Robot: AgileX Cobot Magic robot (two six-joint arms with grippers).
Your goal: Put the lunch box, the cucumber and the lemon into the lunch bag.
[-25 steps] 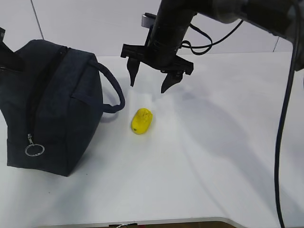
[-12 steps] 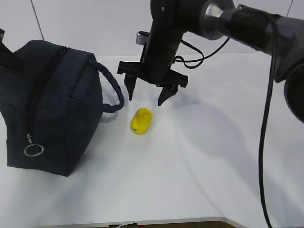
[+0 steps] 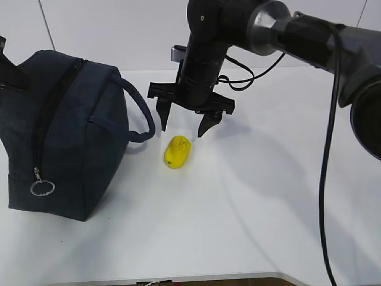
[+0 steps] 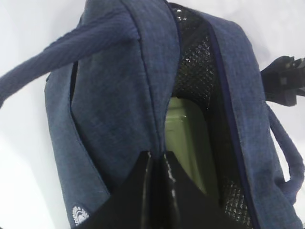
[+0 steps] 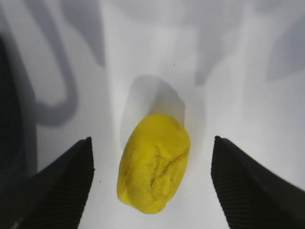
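Observation:
The navy lunch bag [image 3: 71, 131] stands at the left of the white table. In the left wrist view my left gripper [image 4: 157, 160] is shut on the fabric rim of the bag [image 4: 109, 95] and holds its top open. The sage-green lid of the lunch box [image 4: 188, 143] shows inside the bag. The yellow lemon [image 3: 177, 151] lies on the table right of the bag. My right gripper [image 3: 182, 128] hangs open just above it. In the right wrist view the lemon [image 5: 153, 164] lies between the spread fingers, untouched. The cucumber is not in view.
The bag's loop handle [image 3: 143, 116] hangs close to the left of the right gripper. A metal ring pull [image 3: 43, 188] hangs on the bag's near end. The table's front edge [image 3: 208, 277] is near the bottom. The right arm's cable [image 3: 324, 179] hangs at the right.
My right gripper has come down and slightly left, closer over the lemon, still open. The bag, the lemon and the left gripper have not moved.

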